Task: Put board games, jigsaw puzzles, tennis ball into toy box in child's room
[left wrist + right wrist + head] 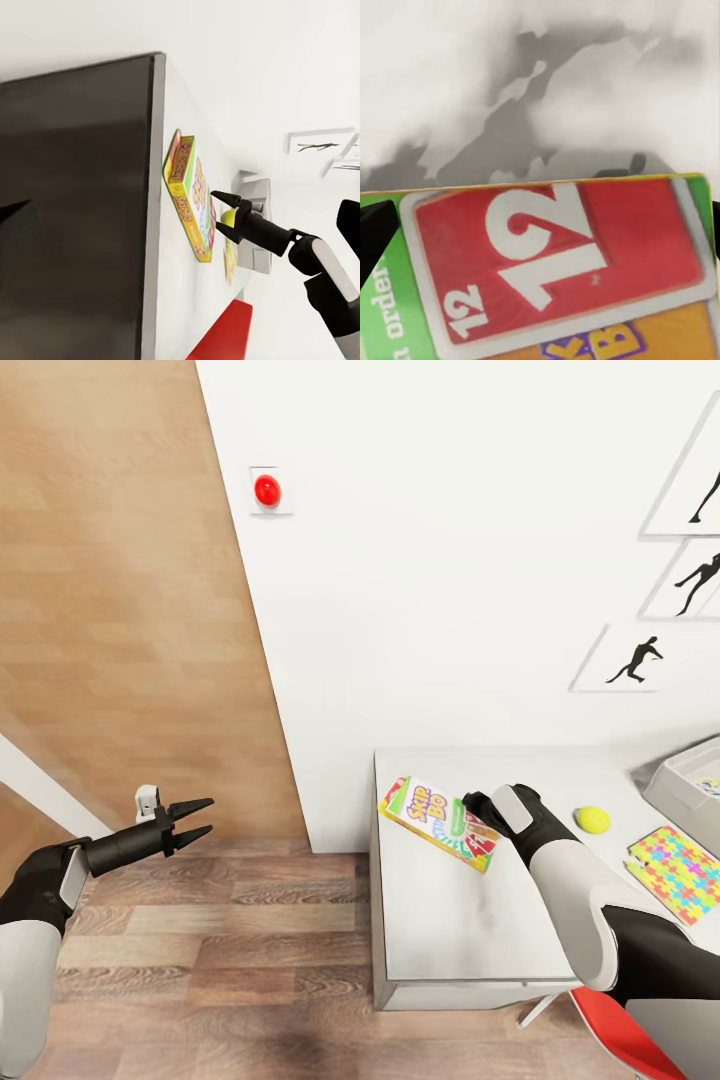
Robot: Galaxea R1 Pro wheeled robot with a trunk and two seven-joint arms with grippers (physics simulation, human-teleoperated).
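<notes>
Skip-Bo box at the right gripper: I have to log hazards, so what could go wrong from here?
The Skip-Bo box lies near the white table's left edge; a push from the right gripper could slide it toward the floor. The tennis ball sits close by the right forearm and might get knocked rolling. Whether the jaws grip the box is unclear.

White forearm shells over black wrist joints; slim black left gripper (203, 820) with two tapered, pointed fingers; small white block mounted beside its base.
</notes>
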